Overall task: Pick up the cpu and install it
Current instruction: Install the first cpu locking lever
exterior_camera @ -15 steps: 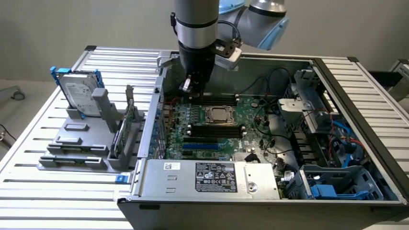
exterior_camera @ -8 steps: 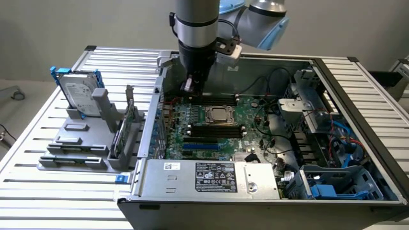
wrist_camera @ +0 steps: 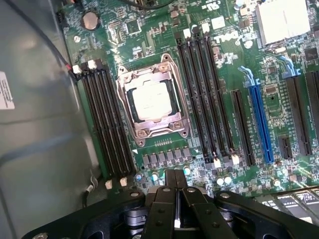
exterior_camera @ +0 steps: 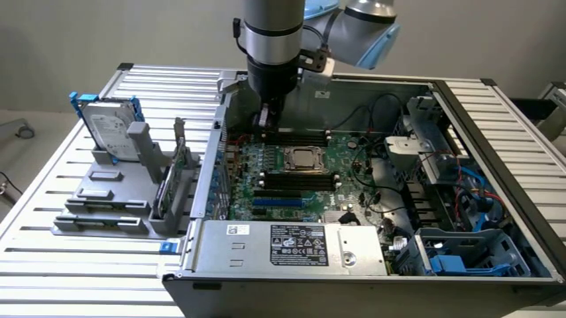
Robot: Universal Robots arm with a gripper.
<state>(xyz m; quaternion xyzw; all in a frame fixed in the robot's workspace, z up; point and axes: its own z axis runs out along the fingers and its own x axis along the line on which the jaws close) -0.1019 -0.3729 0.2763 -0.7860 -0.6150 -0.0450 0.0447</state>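
Gripper (wrist_camera: 174,196) with fingers pressed together, holding nothing, poised above the motherboard (wrist_camera: 229,74) inside the open computer case (exterior_camera: 495,152), close to the case's rear wall. Arm (exterior_camera: 274,46) descending upright from above, at the rear left part of the case in the exterior view. CPU (wrist_camera: 152,99), small silvery square, seated flat in the metal-framed socket (wrist_camera: 152,102) near the middle of the motherboard, apart from the gripper. Black memory slots (wrist_camera: 107,122) running along both sides of the socket; blue expansion slot (wrist_camera: 259,119) farther out on the board. Power supply (exterior_camera: 292,246) with label, along the front edge of the case. Blue plastic bracket (exterior_camera: 447,262) in the front corner of the case, at the exterior view's right. Grey holder rack (exterior_camera: 119,199) on the slatted tabletop (exterior_camera: 53,265), beside the case, at the exterior view's left. Hard drive (exterior_camera: 111,126) with blue bracket, standing upright in the rear of the rack.
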